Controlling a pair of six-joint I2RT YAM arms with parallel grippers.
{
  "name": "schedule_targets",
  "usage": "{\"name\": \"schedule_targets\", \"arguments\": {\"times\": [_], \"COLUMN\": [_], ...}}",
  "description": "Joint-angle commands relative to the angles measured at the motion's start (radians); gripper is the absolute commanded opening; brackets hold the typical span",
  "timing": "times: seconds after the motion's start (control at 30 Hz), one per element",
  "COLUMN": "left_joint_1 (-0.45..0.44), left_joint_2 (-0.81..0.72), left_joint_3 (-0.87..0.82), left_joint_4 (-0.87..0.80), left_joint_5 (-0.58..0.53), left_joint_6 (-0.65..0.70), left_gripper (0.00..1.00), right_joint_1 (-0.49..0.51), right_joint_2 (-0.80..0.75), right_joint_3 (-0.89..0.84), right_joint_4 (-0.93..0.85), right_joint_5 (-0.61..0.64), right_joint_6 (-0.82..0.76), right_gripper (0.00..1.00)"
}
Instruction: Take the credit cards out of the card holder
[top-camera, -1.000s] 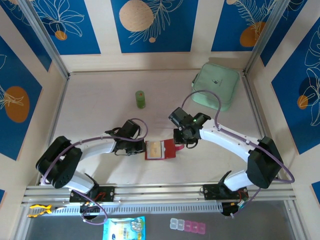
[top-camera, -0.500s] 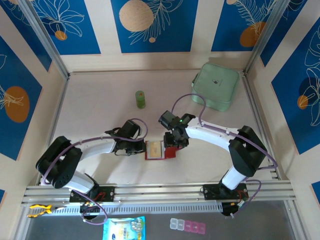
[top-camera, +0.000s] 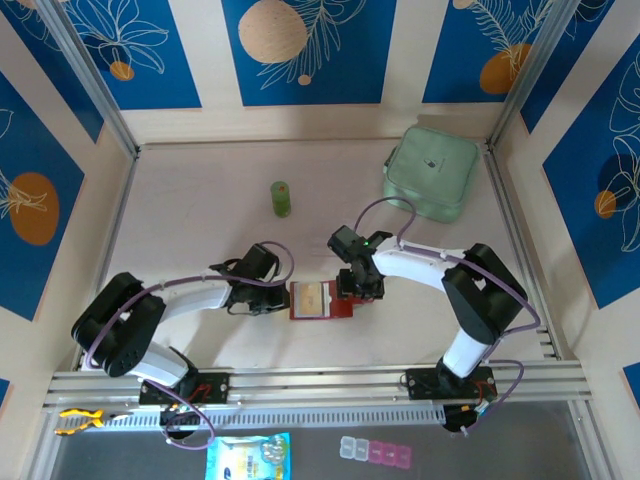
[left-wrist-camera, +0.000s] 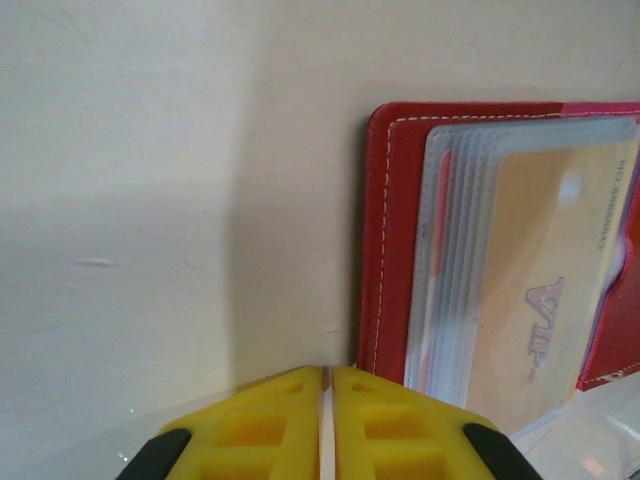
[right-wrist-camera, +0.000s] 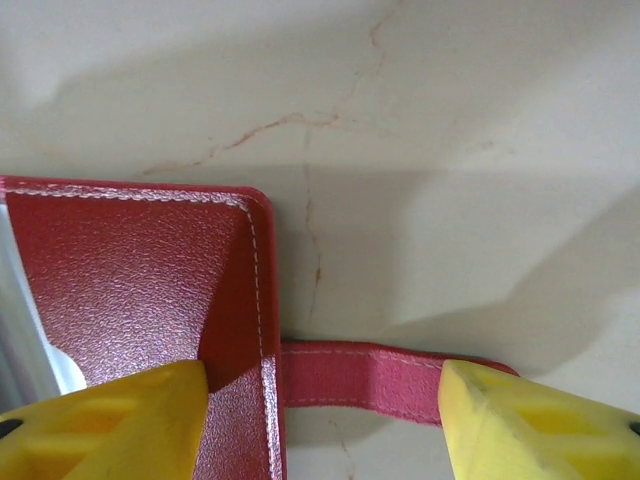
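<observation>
The left pincer (left-wrist-camera: 327, 425), its yellow plastic fingers pressed together, is sitting at the bottom of its wrist view, just beside the small flat red folding card holder (left-wrist-camera: 385, 250). Whether it is pinching anything is unclear. The right pincer (right-wrist-camera: 322, 405) is gaping wide, straddling the holder's red closing tab (right-wrist-camera: 370, 385). The holder is lying open on the pale tabletop (left-wrist-camera: 150, 150), with an orange-yellow credit card (left-wrist-camera: 545, 280) showing through greyish clear pockets (left-wrist-camera: 450, 200). The card is probably light, stiff and slick, sitting snug. Pinning the light holder's cover and pinching the card at the pocket's opening seems best.
</observation>
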Motion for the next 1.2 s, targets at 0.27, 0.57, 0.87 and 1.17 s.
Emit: {"name": "schedule_targets", "arguments": {"times": [0.27, 0.57, 0.87, 1.17], "left_joint_1": [-0.009, -0.008, -0.009, -0.014], "left_joint_2": [-0.016, -0.066, -0.071, -0.032], "left_joint_3": [-0.001, 0.013, 0.103, 0.148], "left_joint_4": [-0.026, -0.055, -0.062, -0.058], "left_joint_5": [-0.027, -0.049, 0.009, 0.038], "left_joint_6": [-0.005, 0.009, 0.043, 0.044], "left_gripper": [0.11, 0.11, 0.13, 0.13], "right_joint_1": [-0.003, 0.003, 0.011, 0.023], "right_joint_2": [0.083, 0.111, 0.069, -0.034], "right_joint_3": [-0.045, -0.064, 0.003, 0.119], "right_joint_4": [0.041, 0.049, -0.005, -0.126], "right_joint_5": [-0.018, -0.014, 0.011, 0.087], "right_joint_6": [-0.008, 0.002, -0.009, -0.033], "right_gripper": [0.64, 0.63, 0.62, 0.61]}}
